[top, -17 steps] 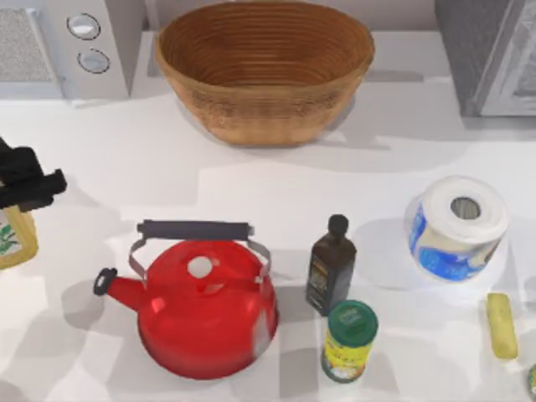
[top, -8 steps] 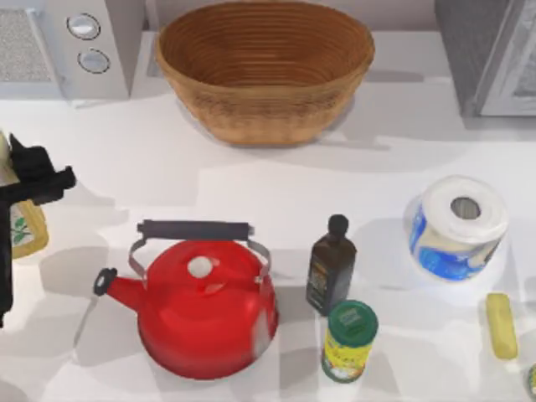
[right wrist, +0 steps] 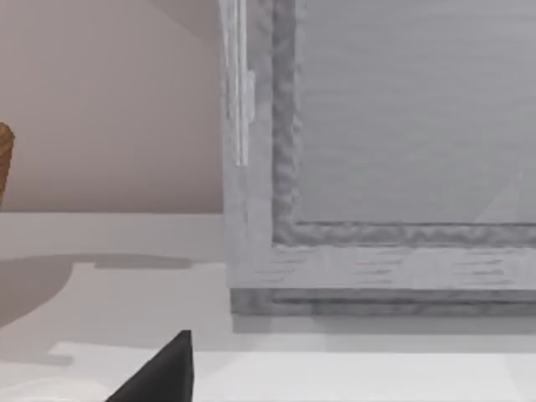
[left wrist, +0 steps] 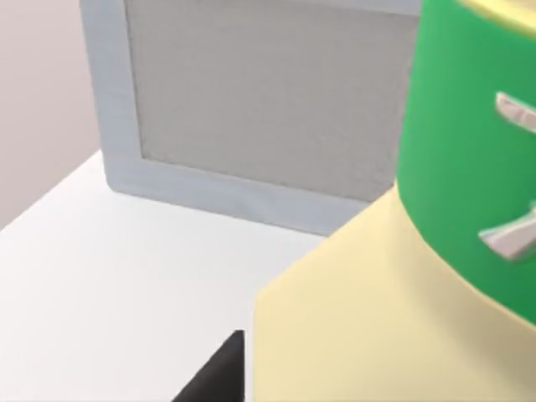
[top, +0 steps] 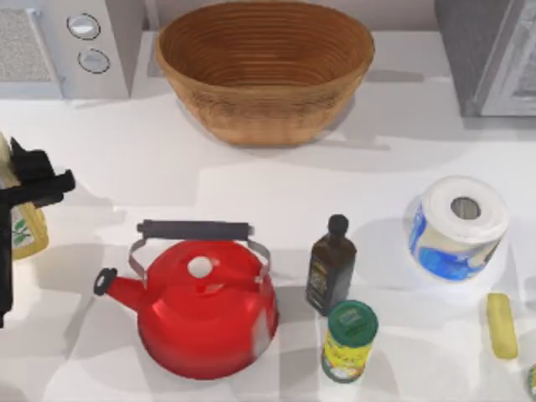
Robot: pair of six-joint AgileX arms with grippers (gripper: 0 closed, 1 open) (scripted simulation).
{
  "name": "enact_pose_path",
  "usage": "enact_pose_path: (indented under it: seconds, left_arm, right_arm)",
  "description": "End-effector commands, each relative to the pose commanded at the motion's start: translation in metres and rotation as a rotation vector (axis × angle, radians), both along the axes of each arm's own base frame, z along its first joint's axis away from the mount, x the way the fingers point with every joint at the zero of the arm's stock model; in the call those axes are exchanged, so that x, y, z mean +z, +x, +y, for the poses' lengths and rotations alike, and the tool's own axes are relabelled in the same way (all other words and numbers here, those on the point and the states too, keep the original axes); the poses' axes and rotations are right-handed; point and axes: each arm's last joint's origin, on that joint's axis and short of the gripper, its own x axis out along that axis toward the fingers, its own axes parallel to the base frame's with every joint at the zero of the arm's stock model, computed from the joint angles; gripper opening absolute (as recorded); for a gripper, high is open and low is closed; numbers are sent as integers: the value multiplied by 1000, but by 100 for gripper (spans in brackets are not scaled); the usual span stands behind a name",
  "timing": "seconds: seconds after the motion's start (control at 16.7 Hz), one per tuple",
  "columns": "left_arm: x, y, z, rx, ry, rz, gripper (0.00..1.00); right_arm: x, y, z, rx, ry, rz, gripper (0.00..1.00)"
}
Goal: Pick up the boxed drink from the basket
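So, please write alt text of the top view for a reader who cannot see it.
At the table's left edge, the left gripper is at a pale-yellow boxed drink, far from the wicker basket at the back. In front stand a red kettle, a dark bottle, a green-lidded can and a paper roll.

No lettering can be read: labels on the dark bottle point(top: 330, 270), the green-lidded can point(top: 347, 342) and the boxed drink point(top: 23, 229) are illegible.

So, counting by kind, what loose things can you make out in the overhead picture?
boxed drink: 1
basket: 1
red kettle: 1
dark bottle: 1
green-lidded can: 1
paper roll: 1
yellow bar: 1
Total: 7
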Motion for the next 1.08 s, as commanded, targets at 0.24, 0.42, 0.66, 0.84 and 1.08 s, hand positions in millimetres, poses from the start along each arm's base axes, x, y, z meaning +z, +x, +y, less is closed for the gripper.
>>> enact_pose_path:
  seconds: [0.24, 0.42, 0.66, 0.84, 1.08]
  left_arm:
    - [0, 0, 0, 0, 0, 0, 38]
    - [0, 0, 0, 0, 0, 0, 60]
    - [0, 0, 0, 0, 0, 0, 90]
    - [0, 0, 0, 0, 0, 0, 100]
    - [0, 0, 0, 0, 0, 0, 100]
  right_arm:
    - [0, 0, 0, 0, 0, 0, 100]
    - [0, 0, 0, 0, 0, 0, 100]
    - [0, 0, 0, 0, 0, 0, 100]
    - [0, 0, 0, 0, 0, 0, 100]
    - [0, 0, 0, 0, 0, 0, 100]
